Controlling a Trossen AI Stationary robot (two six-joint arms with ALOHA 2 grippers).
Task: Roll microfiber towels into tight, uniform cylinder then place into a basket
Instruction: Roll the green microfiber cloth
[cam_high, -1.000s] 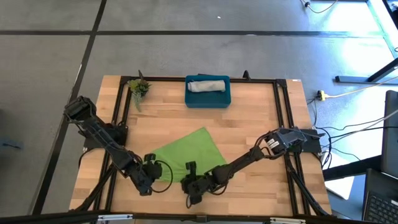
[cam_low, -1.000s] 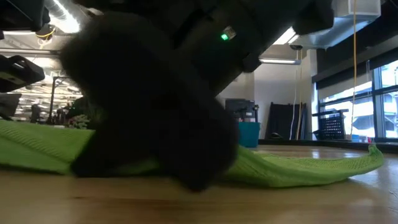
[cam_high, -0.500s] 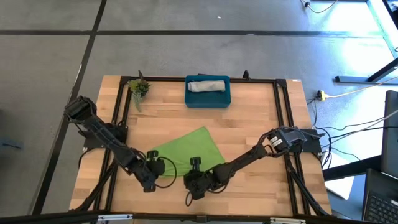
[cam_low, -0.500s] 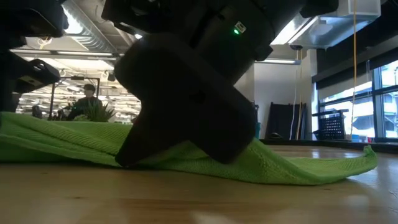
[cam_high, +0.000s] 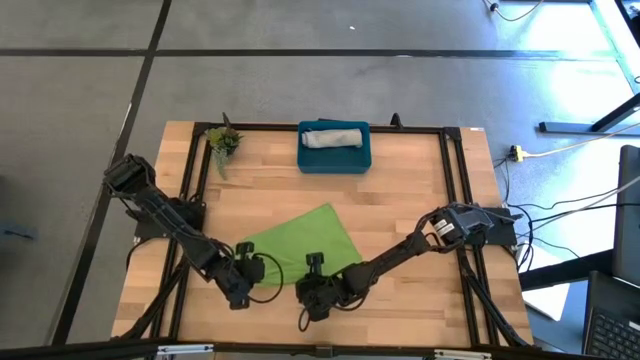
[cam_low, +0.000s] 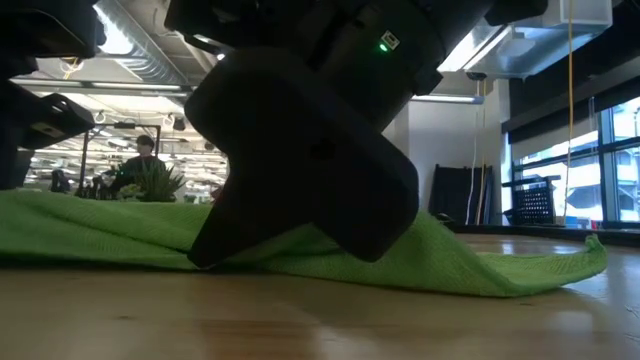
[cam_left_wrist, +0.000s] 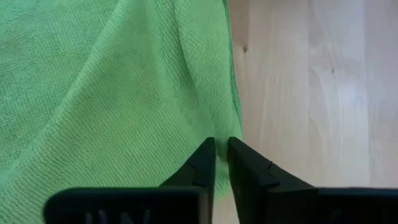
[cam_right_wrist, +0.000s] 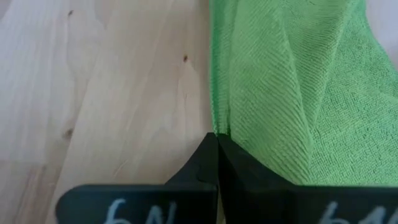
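While grey towel (cam_high: 334, 137) sits rolled in basket (cam_high: 335, 159), we pinch green towel (cam_high: 300, 245) near edge: left gripper (cam_left_wrist: 221, 163) slightly open, right gripper (cam_right_wrist: 217, 157) clamped. Next: roll evenly across desk (cam_high: 400, 200).

Two dark jointed arms with black cables, one showing a green indicator light.

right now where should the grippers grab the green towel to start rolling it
By the near edge, one gripper toward each end, coming in from the table's front. The green towel lies flat, so only its thin hem can be pinched. The left gripper looks slightly open and the right gripper shut on that hem.
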